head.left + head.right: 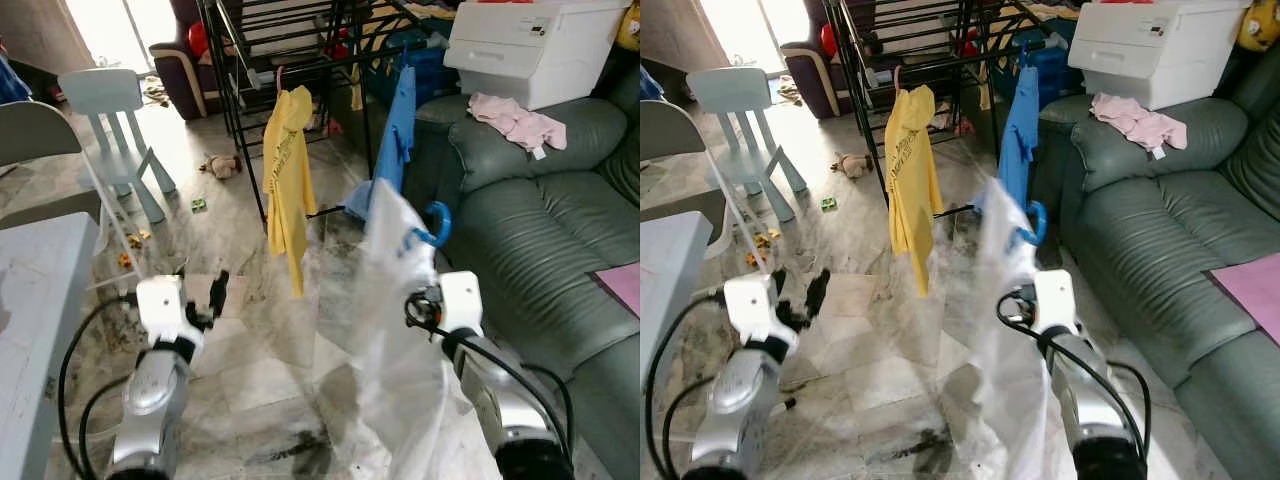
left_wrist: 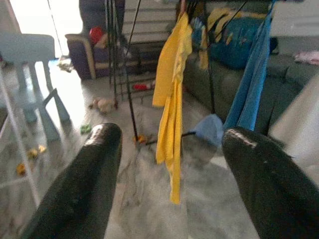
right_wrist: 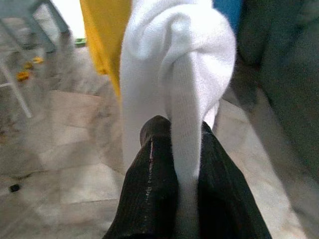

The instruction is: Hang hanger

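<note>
Right hand (image 1: 425, 305) pinches a white garment (image 1: 400, 330) on a blue hanger (image 1: 437, 224), short of the drying rack (image 1: 300, 60). Right wrist view: cloth soft, light; hold the stiff hook. Left hand (image 2: 169, 164) spread, empty.

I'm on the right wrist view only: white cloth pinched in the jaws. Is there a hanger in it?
Observer: Yes. The head views show a blue hanger hook poking out of the white garment above the right gripper.
Operator: Where's the rack?
Observer: The black drying rack stands ahead, with a yellow garment and a blue garment hanging on it.
Operator: Left arm?
Observer: The left gripper is raised with its jaws open, holding nothing.
</note>
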